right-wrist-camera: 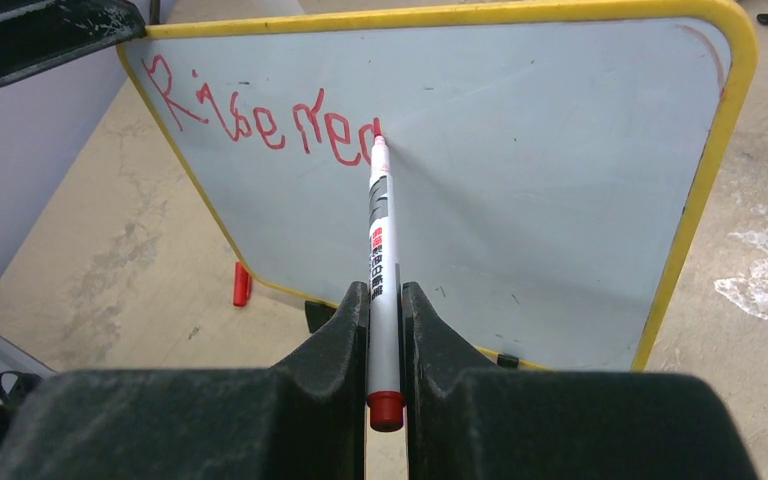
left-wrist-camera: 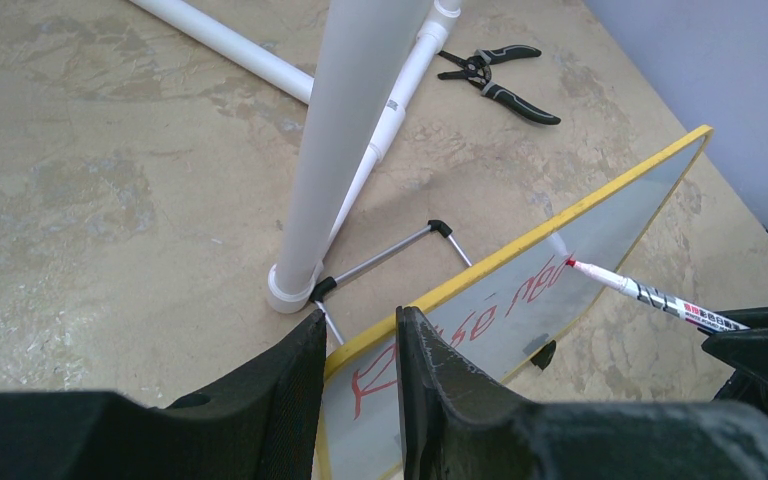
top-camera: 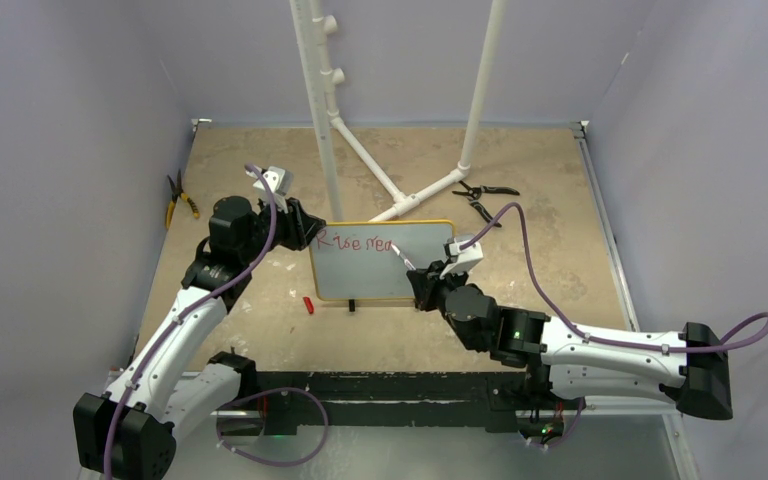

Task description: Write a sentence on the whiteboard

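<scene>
The whiteboard (top-camera: 400, 275) (left-wrist-camera: 600, 235) (right-wrist-camera: 540, 200) stands upright mid-table on its small black feet. My left gripper (top-camera: 303, 228) (left-wrist-camera: 360, 330) is shut on its top left corner, one finger behind the yellow frame and one in front. The sentence (top-camera: 356, 244) (left-wrist-camera: 505, 308) (right-wrist-camera: 260, 120) is red script along the top, reading roughly "Rise rea". My right gripper (top-camera: 422, 282) (right-wrist-camera: 385, 300) is shut on a white marker (top-camera: 403, 257) (left-wrist-camera: 650, 297) (right-wrist-camera: 380, 240). The marker's red tip touches the board at the end of the last letter.
A white PVC pipe frame (top-camera: 325, 120) (left-wrist-camera: 340, 130) stands just behind the board. Black pliers (top-camera: 485, 195) (left-wrist-camera: 500, 80) lie at the back right, yellow-handled pliers (top-camera: 178, 198) at the far left. A red marker cap (top-camera: 308, 304) (right-wrist-camera: 242, 284) lies by the board's lower left corner.
</scene>
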`<state>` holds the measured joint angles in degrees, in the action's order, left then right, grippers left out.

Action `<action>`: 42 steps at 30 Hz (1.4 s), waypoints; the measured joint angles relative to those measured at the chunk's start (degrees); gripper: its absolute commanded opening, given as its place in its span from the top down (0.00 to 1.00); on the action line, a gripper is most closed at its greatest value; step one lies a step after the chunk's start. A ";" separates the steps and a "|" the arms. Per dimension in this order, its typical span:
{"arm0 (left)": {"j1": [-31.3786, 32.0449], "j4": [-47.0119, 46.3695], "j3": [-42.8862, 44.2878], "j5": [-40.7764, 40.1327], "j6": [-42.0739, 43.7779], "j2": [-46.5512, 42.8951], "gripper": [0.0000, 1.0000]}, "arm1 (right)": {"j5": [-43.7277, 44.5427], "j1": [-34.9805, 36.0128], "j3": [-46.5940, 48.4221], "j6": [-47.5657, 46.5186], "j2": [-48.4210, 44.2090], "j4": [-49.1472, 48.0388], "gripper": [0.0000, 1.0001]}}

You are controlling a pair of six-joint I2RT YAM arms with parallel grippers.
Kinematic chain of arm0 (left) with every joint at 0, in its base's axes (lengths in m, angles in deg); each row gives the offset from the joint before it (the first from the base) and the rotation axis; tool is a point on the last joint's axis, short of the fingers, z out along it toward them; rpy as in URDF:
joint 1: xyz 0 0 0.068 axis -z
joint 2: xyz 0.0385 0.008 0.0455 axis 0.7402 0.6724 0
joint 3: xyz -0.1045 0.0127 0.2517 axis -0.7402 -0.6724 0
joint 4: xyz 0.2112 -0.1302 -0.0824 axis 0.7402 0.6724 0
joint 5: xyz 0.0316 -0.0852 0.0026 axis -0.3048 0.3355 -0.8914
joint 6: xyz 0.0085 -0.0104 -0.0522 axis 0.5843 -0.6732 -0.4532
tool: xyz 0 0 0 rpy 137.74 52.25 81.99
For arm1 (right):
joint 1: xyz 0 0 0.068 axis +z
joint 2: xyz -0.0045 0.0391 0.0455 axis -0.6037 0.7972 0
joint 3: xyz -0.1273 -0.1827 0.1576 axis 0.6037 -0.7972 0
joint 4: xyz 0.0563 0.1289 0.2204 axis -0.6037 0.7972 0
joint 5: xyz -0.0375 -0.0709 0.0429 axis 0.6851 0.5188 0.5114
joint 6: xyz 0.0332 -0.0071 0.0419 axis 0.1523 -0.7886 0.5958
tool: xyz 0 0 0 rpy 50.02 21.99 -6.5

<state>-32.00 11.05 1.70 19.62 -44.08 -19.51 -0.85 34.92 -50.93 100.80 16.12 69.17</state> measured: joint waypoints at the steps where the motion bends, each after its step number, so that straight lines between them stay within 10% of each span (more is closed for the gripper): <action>1: 0.00 0.00 0.00 0.00 0.00 0.00 0.71 | -0.09 0.00 -0.02 0.42 0.00 0.39 1.00; 42: 0.00 -0.02 0.00 0.09 -0.04 0.00 0.70 | 2.40 0.00 -0.74 1.70 -4.35 5.07 1.00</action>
<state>-32.00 11.03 1.70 19.71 -44.13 -19.51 1.55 34.92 -51.67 102.50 11.78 74.24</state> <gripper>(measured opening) 0.298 0.132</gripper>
